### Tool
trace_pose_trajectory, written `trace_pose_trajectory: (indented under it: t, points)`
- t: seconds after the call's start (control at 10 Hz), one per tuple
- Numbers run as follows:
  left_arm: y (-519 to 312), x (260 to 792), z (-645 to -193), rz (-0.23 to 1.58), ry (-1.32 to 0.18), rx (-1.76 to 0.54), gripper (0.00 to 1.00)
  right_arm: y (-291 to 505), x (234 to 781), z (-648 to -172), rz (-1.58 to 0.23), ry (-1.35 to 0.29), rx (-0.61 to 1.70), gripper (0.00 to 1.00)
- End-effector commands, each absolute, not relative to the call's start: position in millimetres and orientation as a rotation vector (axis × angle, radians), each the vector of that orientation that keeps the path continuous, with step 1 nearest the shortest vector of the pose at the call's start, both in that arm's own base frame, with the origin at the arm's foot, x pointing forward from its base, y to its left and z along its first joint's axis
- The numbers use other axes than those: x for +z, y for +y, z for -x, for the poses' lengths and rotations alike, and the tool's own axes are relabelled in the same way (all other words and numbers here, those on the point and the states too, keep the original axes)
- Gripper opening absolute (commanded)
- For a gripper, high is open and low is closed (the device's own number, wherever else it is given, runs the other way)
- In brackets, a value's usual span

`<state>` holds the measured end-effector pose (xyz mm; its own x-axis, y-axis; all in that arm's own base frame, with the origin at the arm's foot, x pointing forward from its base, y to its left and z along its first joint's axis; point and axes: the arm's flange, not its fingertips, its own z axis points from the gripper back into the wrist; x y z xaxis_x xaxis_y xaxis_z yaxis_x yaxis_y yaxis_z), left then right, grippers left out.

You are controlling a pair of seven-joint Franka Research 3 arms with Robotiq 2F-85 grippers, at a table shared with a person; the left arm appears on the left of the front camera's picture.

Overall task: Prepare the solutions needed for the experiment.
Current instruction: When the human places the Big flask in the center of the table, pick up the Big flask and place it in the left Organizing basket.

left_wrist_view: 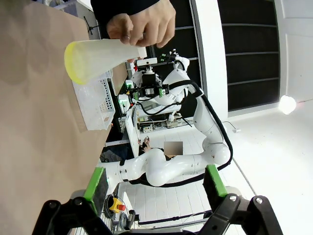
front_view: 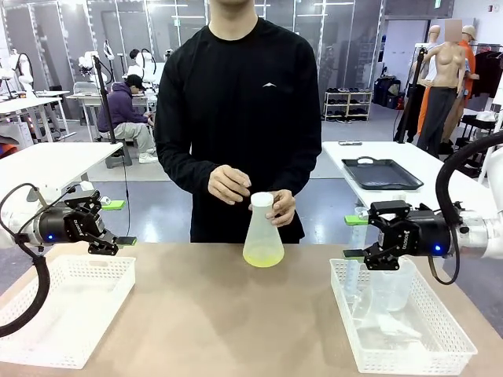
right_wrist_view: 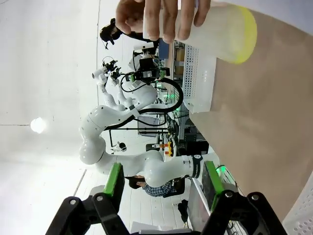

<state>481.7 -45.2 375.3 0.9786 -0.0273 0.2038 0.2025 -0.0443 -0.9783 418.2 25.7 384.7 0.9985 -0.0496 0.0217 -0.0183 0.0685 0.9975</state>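
A translucent conical flask (front_view: 262,234) is held above the brown table at the far middle, with a shallow layer of pale yellow-green solution (front_view: 263,257) in its base. The person's hands (front_view: 230,184) hold its neck. The flask (left_wrist_view: 100,58) lies sideways in the left wrist view, and the flask (right_wrist_view: 215,34) does too in the right wrist view. My left gripper (front_view: 118,222) hovers open above the left basket, pointing at the flask. My right gripper (front_view: 352,236) hovers open above the right basket, nothing between its fingers.
A white mesh basket (front_view: 63,306) sits at the table's left. Another white basket (front_view: 409,338) at the right holds clear plastic labware. A black tray (front_view: 381,173) lies on a table behind. The table's middle front is bare brown surface.
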Motion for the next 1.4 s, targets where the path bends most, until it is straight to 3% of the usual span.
trace_pose_trajectory:
  t: [0.0, 1.3]
  points:
    - [-45.5, 376.8, -480.0, 1.617, -0.135, -0.194, 1.0, 24.6, 384.1, -417.4, -1.502, -0.072, -0.022, 0.81]
    - [-45.5, 376.8, -480.0, 1.617, -0.135, -0.194, 1.0, 24.6, 384.1, -417.4, -1.502, -0.072, -0.022, 0.81]
